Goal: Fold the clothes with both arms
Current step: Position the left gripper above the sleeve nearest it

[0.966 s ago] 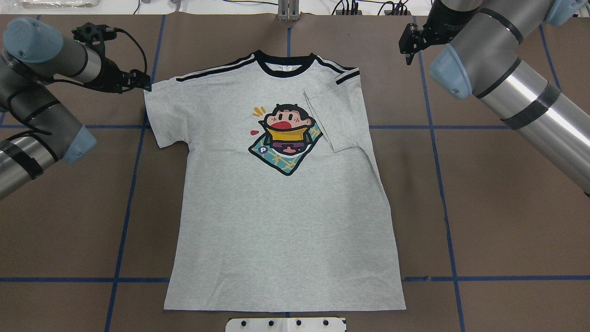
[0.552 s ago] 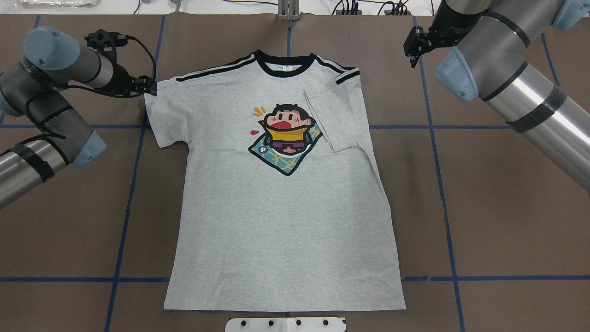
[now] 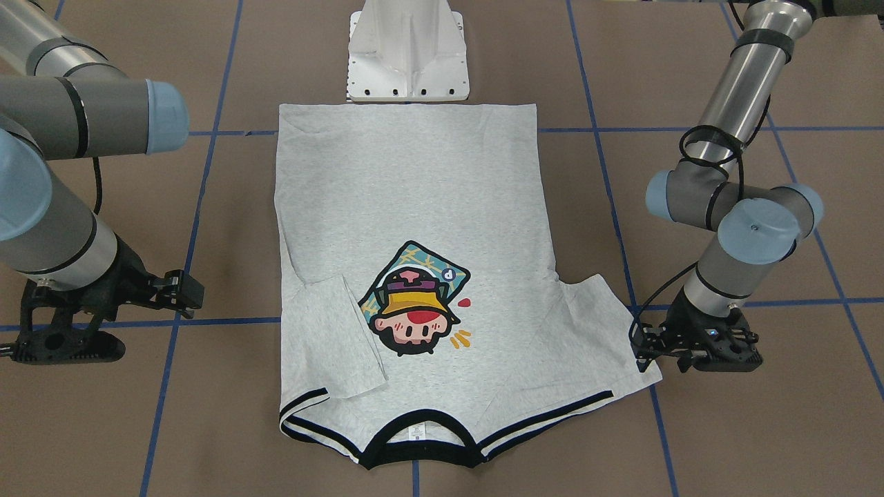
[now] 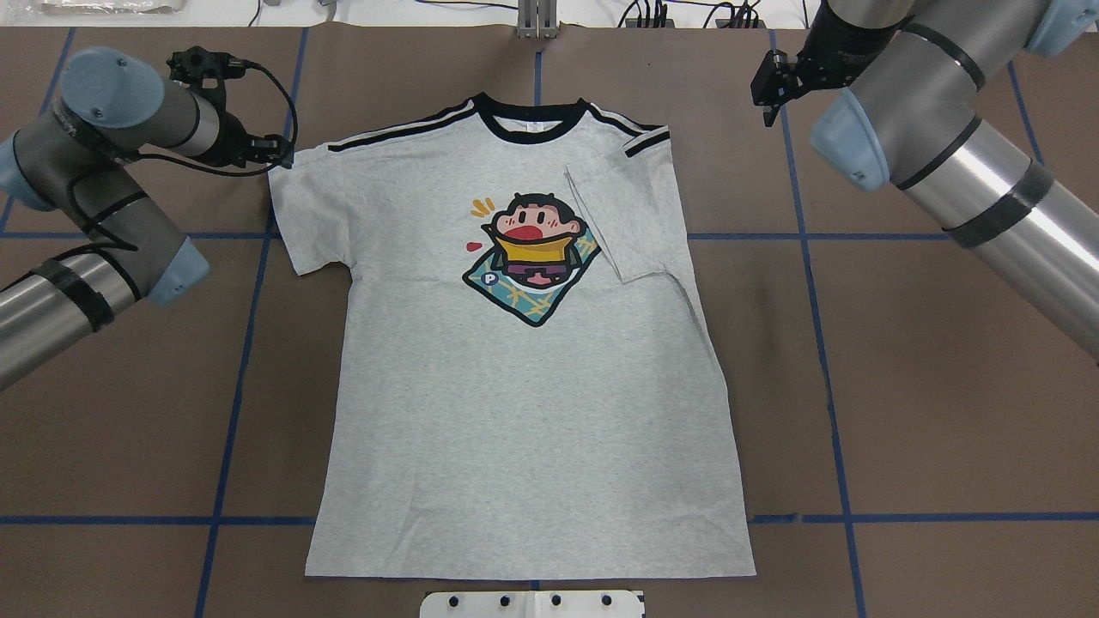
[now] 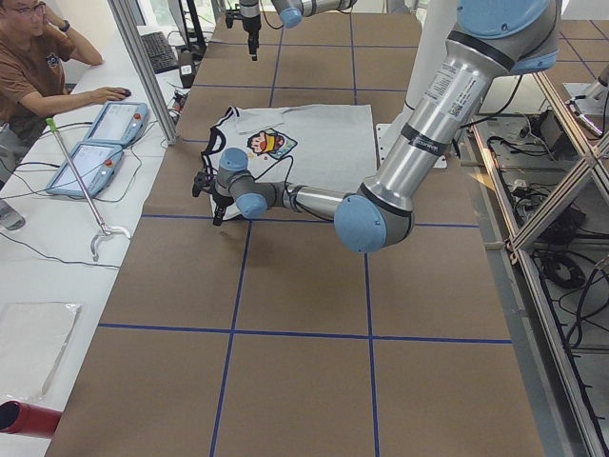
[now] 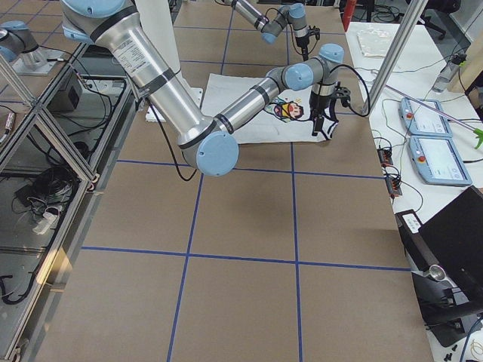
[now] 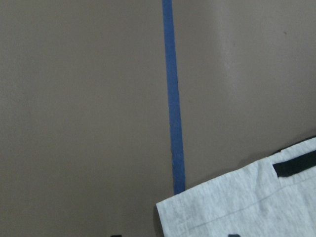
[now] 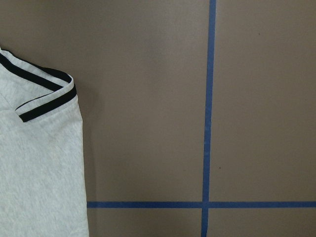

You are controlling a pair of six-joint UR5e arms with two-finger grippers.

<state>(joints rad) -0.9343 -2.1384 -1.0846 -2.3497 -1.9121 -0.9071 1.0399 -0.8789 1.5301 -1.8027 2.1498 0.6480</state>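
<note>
The T-shirt (image 4: pixel 515 412) is lying flat and face up on the brown table cover (image 4: pixel 901 386), its cartoon print (image 4: pixel 528 257) showing on the chest below the black collar (image 4: pixel 532 120). The white pedestal (image 3: pixel 407 48) is standing just off the T-shirt's hem. The sleeve on the robot's right (image 4: pixel 627 223) is lying folded inward over the T-shirt's chest, just beside the print. The sleeve on the robot's left (image 4: pixel 305 215) is spreading out flat. The left gripper (image 4: pixel 279 159) is sitting low at the outer shoulder-side corner of that flat sleeve, its jaws standing spread; whether they are touching the cloth is not showing. The right gripper (image 4: pixel 766 101) is hanging off the T-shirt's folded-side shoulder, apart from the cloth. Its jaws are spread wide.
</note>
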